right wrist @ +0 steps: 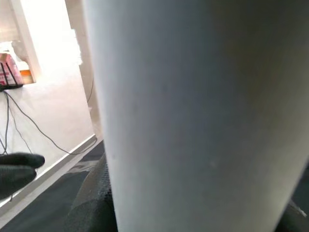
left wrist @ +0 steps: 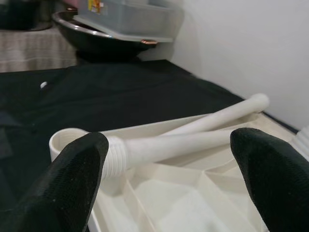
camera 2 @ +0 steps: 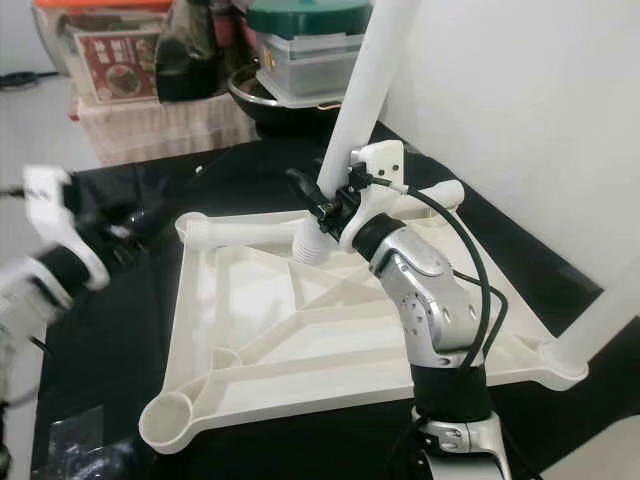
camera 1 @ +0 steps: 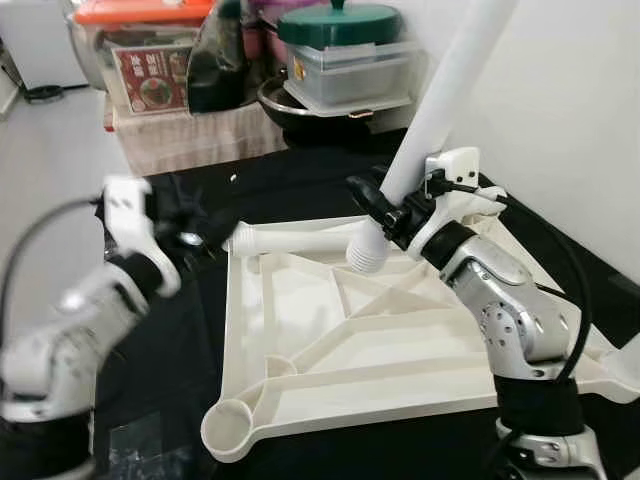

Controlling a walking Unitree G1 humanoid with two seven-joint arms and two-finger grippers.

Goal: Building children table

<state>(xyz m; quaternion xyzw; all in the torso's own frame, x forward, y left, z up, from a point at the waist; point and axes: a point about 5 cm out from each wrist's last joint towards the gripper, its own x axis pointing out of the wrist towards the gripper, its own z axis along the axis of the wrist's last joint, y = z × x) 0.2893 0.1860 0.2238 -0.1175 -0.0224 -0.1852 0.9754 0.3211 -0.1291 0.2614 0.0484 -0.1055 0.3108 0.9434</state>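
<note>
Left gripper (camera 1: 205, 232): blurred, jaws spread apart with nothing between them, at the threaded end of the lying leg (camera 1: 300, 238), by the far-left corner of the tabletop panel (camera 1: 330, 350).
Lying leg: white, resting across the panel's far edge.
Tabletop panel: white, upside down, ribs upward, on a black cloth (camera 1: 270, 180); an empty round socket (camera 1: 228, 425) at its near-left corner.
Right gripper (camera 1: 385, 213): fingers clenched around the tilted leg (camera 1: 440, 95), just above its ribbed lower end.
Tilted leg: leaning up and rightward, its threaded tip over the panel's far middle.
Far edge of the cloth: a black pan (camera 1: 300, 105) and stacked containers (camera 1: 345, 55).
</note>
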